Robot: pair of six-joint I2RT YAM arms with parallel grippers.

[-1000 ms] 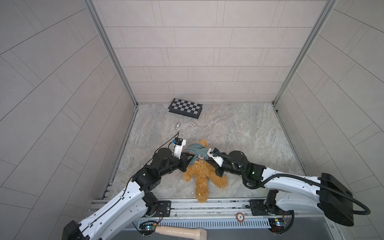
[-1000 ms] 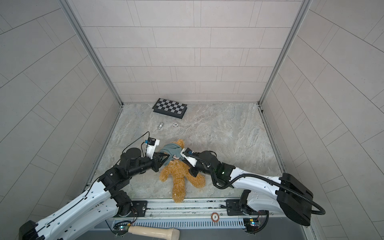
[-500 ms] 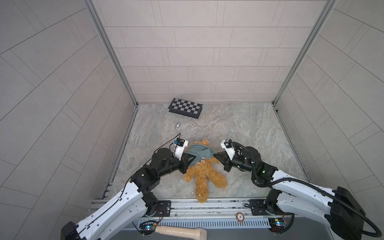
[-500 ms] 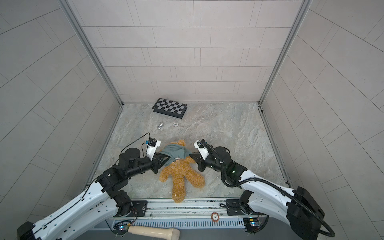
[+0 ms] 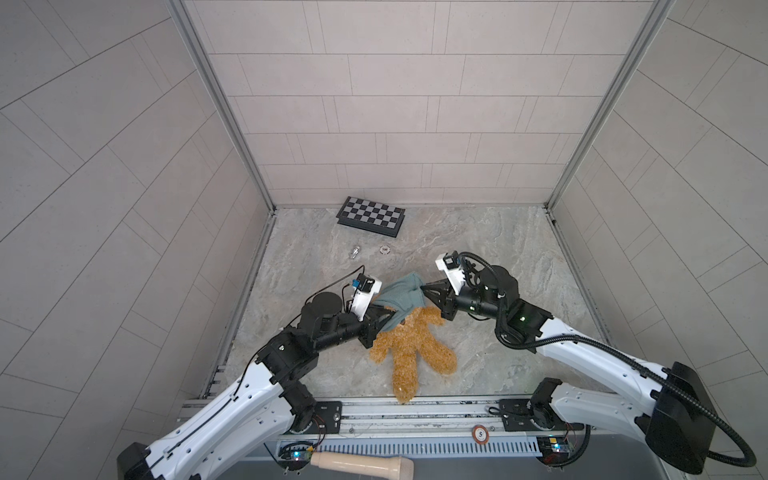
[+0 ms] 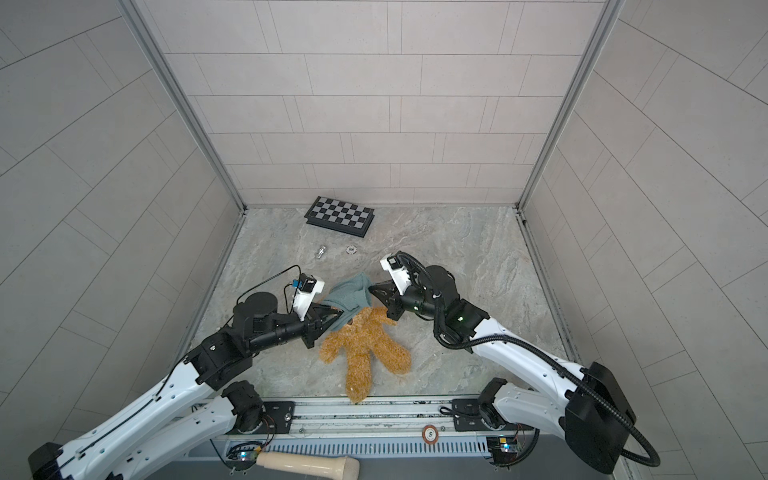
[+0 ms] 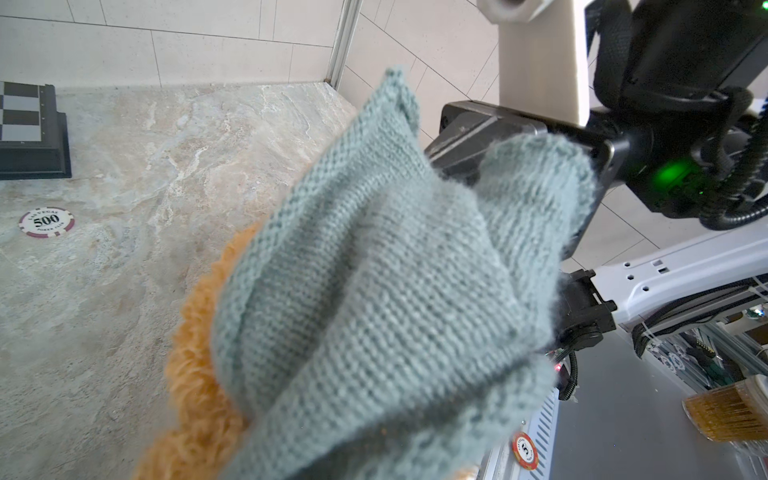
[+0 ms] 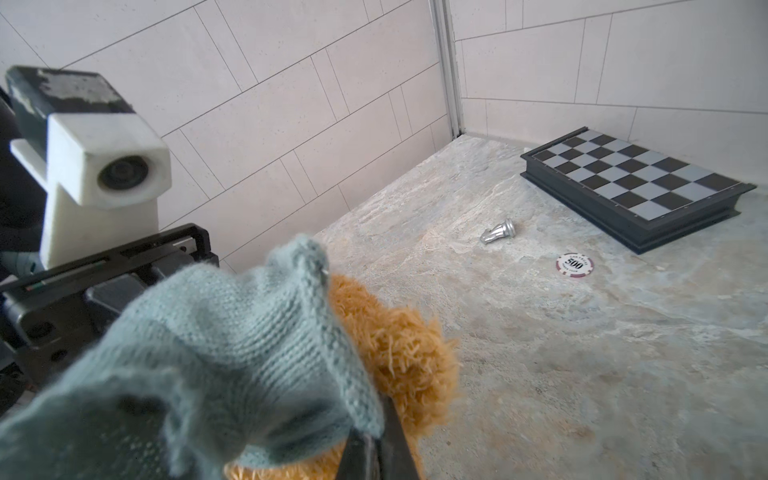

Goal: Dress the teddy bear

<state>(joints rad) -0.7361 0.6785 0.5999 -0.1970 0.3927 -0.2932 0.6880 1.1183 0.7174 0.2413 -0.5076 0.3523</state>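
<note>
Right wrist view gives the detail neither top view resolves: the right gripper point(image 8: 372, 436) has its dark fingers point(image 8: 395, 436) pressed together on the hem of a teal knit garment point(image 8: 232, 353), with the golden fur of the teddy bear point(image 8: 399, 349) just behind. The left wrist view is filled by the same knit and hides its own fingers, yet both wrist views read the poker chip point(image 7: 46, 222) on the marble floor point(image 7: 124, 145): "500". A second chip point(image 7: 524, 449) on the front rail bears a "5".

In both top views the bear sprawls at the floor's 6 o'clock edge, one leg reaching the rail, its head under the garment. The left gripper point(image 5: 385, 316) is closed on the knit's 8 o'clock corner and the right gripper point(image 5: 423, 287) on its 3 o'clock edge, the cloth stretched between them above the head. A chessboard point(image 5: 371, 216) sits at 11 o'clock by the back wall, and a silver chess piece point(image 5: 355, 250) lies on its side beside the 500 chip.

A second ago the right gripper reached in over the bear's upper body; half a second ago it stood drawn back beside the bear's arm. Now it is at the cloth's edge. The left gripper has kept its place.
</note>
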